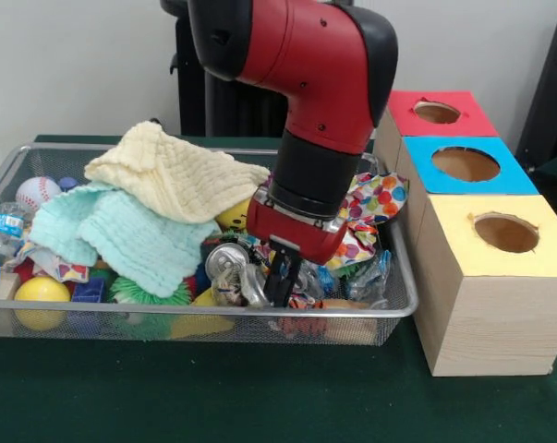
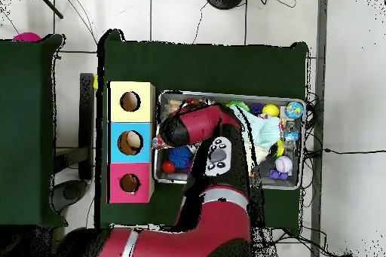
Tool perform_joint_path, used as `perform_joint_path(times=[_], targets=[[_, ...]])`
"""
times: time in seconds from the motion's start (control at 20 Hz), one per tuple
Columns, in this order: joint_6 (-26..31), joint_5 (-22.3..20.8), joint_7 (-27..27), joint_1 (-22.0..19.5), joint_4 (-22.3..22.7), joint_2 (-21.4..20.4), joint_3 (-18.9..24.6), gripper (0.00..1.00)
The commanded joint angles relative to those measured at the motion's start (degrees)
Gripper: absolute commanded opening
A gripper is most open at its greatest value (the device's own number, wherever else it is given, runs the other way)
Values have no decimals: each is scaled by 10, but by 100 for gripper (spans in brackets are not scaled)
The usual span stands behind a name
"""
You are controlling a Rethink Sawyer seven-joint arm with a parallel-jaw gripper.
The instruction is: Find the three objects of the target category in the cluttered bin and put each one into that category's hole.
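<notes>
A: Right, status. Seeing the gripper [image 1: 280,277] down inside the bin [image 1: 389,309], toward its front right, just beside a crushed can [image 1: 226,262].

B: Fingers released or clenched?

A: Clenched. In among foil and wrappers, but visible from the front view.

B: Target?

A: Guessing the can. Lies tilted near the mesh front, touching loose scraps, just left of the gripper in the front view. No category label in sight, so treating that as a guess only.

B: Fine. Centre on the can's body, not the rim. Close slowly, dented metal likely to slip or twist.

A: Noted. Also worried about snagging the polka-dot wrapper [image 1: 375,198] right behind.

B: Lift straight up, pause above the bin wall, check for hangers-on. Shake off before swinging.

A: Then across to the boxes beside the bin: red box [image 1: 435,113], blue box [image 1: 463,164], yellow box [image 1: 486,305], in a row on the desk [image 1: 213,397].

B: Confirm the hole first. Drop from low, centred over the opening.

A: Leaving the yellow cloth [image 1: 176,171] and mint cloth [image 1: 121,231] alone for now. Possibly hiding more targets.
</notes>
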Motion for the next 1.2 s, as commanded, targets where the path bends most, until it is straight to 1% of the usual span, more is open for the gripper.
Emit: perform_joint_path(times=[0.05,0.15,0.2,0.35,0.5,0.7,0.85,1.0,1.15,1.2], targets=[[207,19,-234,-91,31,21,171,0],[204,25,-202,-91,35,19,181,0],[187,28,-176,-89,40,16,185,0],[195,32,-144,-82,41,0,194,0],[214,30,-127,-72,43,-19,192,0],[214,26,-116,-68,48,-29,190,0],[231,44,-96,-67,73,-47,189,0],[234,61,-69,-61,99,-62,185,0],[250,68,-62,-49,102,-64,175,0],[244,70,-56,-46,105,-65,173,0]])
